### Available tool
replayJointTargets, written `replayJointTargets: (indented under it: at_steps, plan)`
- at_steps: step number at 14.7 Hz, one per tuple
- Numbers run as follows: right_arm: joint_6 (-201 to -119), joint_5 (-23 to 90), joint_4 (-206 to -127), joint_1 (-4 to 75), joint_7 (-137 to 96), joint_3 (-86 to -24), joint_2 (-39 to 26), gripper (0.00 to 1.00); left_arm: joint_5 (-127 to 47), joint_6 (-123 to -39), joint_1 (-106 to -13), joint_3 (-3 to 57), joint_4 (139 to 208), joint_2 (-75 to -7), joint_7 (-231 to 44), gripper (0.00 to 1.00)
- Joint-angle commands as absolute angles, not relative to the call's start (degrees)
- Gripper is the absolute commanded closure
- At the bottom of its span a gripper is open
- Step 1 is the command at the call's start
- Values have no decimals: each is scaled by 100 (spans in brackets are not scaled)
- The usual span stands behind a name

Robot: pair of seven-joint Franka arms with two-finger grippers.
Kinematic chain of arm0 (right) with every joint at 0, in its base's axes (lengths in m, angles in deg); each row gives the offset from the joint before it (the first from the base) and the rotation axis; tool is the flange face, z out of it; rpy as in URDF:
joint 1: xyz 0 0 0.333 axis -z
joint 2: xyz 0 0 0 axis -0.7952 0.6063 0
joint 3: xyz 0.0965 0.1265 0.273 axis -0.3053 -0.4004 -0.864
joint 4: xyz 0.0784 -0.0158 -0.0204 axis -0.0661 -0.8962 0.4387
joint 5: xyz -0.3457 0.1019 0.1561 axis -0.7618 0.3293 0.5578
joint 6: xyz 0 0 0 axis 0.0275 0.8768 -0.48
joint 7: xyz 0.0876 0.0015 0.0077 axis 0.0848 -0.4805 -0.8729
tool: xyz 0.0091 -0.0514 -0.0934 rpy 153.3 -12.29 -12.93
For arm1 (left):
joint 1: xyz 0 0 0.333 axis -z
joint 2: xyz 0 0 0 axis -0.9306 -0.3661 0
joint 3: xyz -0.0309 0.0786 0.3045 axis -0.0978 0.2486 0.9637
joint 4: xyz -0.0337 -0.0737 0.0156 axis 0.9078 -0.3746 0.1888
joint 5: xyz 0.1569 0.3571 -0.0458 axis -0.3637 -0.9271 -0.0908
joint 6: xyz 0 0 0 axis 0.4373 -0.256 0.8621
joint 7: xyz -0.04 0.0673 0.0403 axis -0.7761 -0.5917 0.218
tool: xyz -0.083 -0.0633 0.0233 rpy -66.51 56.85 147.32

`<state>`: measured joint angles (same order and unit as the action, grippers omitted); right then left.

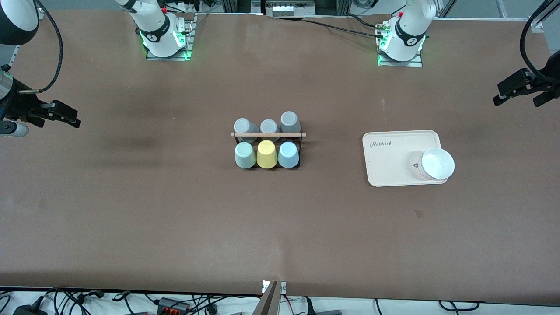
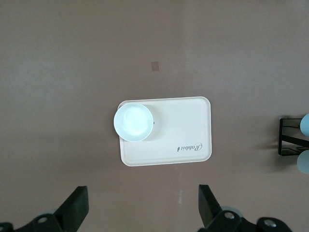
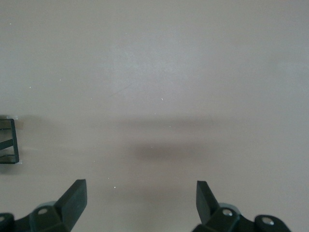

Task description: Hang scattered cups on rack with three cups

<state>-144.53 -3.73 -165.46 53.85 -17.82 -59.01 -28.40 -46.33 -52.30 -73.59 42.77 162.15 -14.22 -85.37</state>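
The black wire rack [image 1: 267,134] with its wooden dowel stands mid-table. A mint-green cup [image 1: 245,155], a yellow cup [image 1: 267,154] and a light blue cup [image 1: 288,154] sit upside down on its row nearer the front camera. Three grey cups [image 1: 269,126] fill the farther row. My left gripper [image 1: 516,99] [image 2: 143,203] hangs open and empty, high over the left arm's end of the table. My right gripper [image 1: 59,119] [image 3: 141,198] is open and empty over the right arm's end. One end of the rack [image 2: 289,137] [image 3: 9,142] shows at the edge of each wrist view.
A cream tray [image 1: 393,153] [image 2: 183,121] lies between the rack and the left arm's end, with a white bowl [image 1: 436,164] [image 2: 133,122] on its corner. The brown table [image 1: 175,210] is bare around the rack. Cables lie along the edge nearest the front camera.
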Motion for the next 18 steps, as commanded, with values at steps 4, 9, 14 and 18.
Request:
replayJointTargets:
  at_steps: [4, 9, 14, 18]
  plan:
    - [-14437, -342, -16576, 5391, -1887, -5903, -2935, 0, -4710, -5235, -7380, 4215, 16324, -1330, -8484, 0]
    - [-14428, -325, -16576, 5522, -1878, -5955, -2962, 0, -4710, -5244, -7388, 4224, 16324, -1338, -8484, 0]
    - [-14270, -334, -16576, 5470, -1878, -5955, -3049, 0, -4710, -5253, -7397, 4224, 16333, -1330, -8484, 0]
    - [-14252, -334, -16576, 5461, -1878, -5955, -3076, 0, -4710, -5253, -7397, 4215, 16333, -1339, -8484, 0]
